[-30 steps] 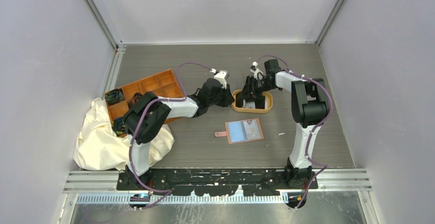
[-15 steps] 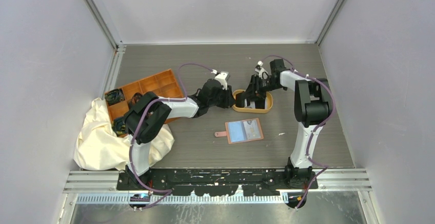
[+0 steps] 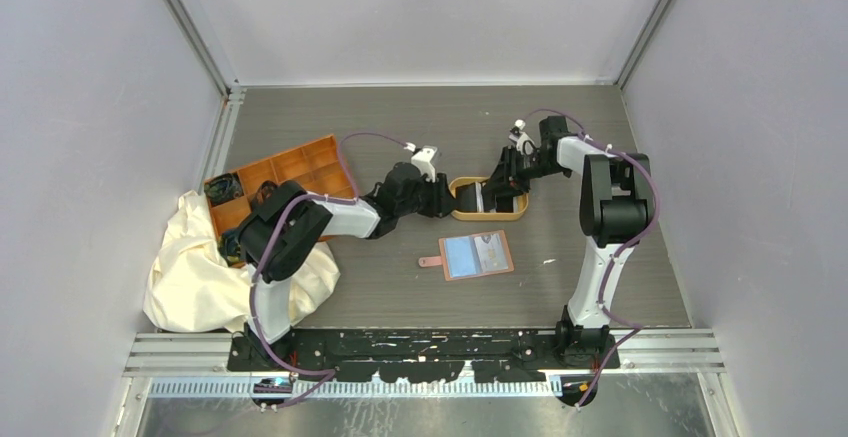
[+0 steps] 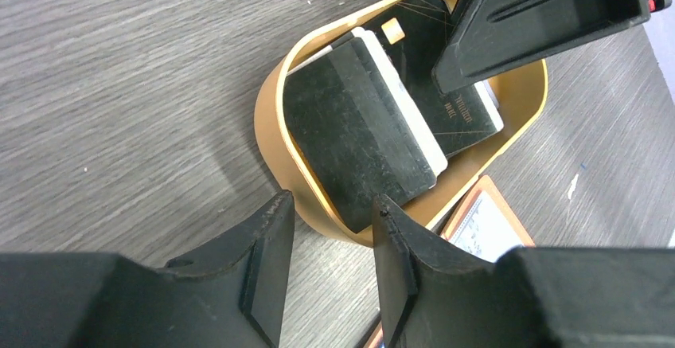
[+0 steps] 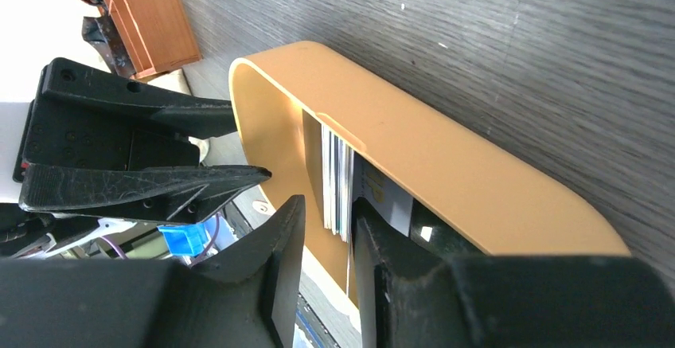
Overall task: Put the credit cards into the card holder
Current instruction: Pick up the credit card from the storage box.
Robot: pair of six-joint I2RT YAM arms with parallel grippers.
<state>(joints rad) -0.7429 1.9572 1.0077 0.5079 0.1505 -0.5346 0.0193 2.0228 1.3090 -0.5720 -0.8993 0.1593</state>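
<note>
1. Credit cards [image 4: 350,125] lie stacked in an oval tray [image 4: 265,125] at the middle of the surface [image 3: 400,117].
2. Card holder [image 3: 476,255] lies open, near the tray on its nearer side, not touching it.
3. Left tool [image 4: 332,199]: spread, tips at the tray's left rim.
4. Right tool [image 5: 329,201]: fingers straddle the card edges inside the tray; cannot tell whether they pinch.

You see an oval tray [image 3: 490,216] mid-table [image 3: 400,127]. At its 9 o'clock sits an orange tray [image 3: 300,162], and at 8 o'clock a cream cloth [image 3: 195,277] touches that orange tray.
</note>
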